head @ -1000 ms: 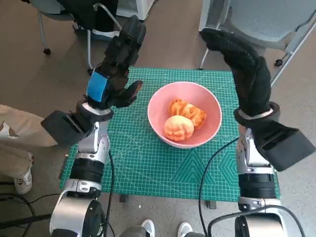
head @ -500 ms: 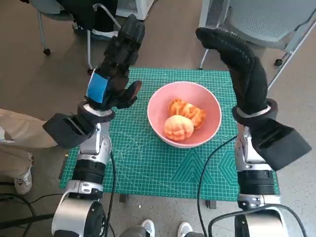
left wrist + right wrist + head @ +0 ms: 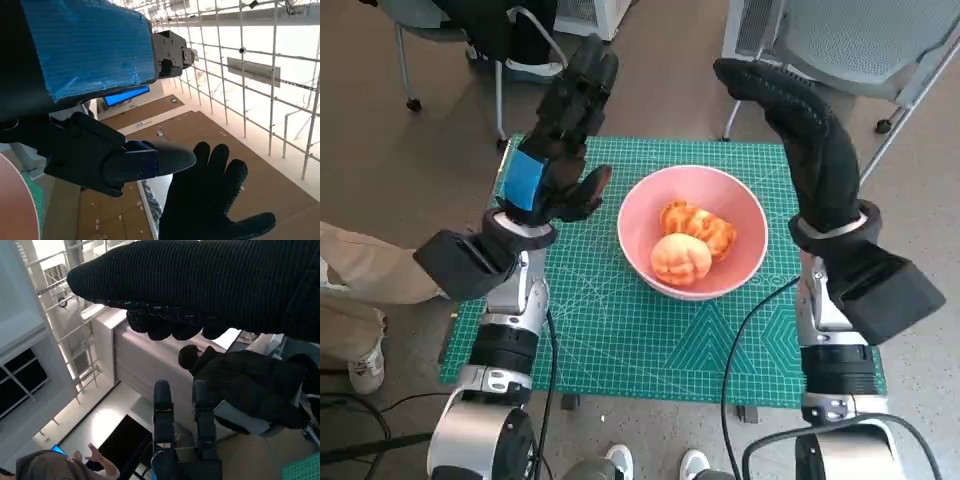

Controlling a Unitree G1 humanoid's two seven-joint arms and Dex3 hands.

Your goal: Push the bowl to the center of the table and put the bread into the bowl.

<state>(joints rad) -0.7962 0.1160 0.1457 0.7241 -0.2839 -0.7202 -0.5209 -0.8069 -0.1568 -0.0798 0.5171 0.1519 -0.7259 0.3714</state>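
Looking down from the head view, we see the pink bowl [image 3: 693, 231] sitting near the middle of the green mat [image 3: 620, 330] on the worktop, with two pieces of bread inside it. The rounder bun [image 3: 681, 260] lies at the near side of the bowl, touching the darker, twisted piece [image 3: 698, 226] behind it. That twisted piece has its long axis running from the far left of the bowl toward the right rim; the bun is too round for us to give it a direction.

Our left hand [image 3: 552, 150] is raised beside the bowl's left rim, not touching it, fingers stretched up and away from us, thumb sticking out toward the bowl, holding nothing. Our right hand [image 3: 810, 140] is raised over the mat's far right corner, beside and beyond the bowl's right rim, also apart from it, fingers straight and spread a little, empty.

From the left wrist view we get only a thin pink edge of the bowl [image 3: 15, 205], cut off at the frame edge; the bread is out of sight there, and the gloved hand shows spread open against a brown surface. The right wrist view shows no bowl, just the glove, the other hand's fingers, and a person [image 3: 240, 385] in dark clothes seated behind. A person's trouser leg [image 3: 360, 275] and shoe are cut off at the head view's left edge.
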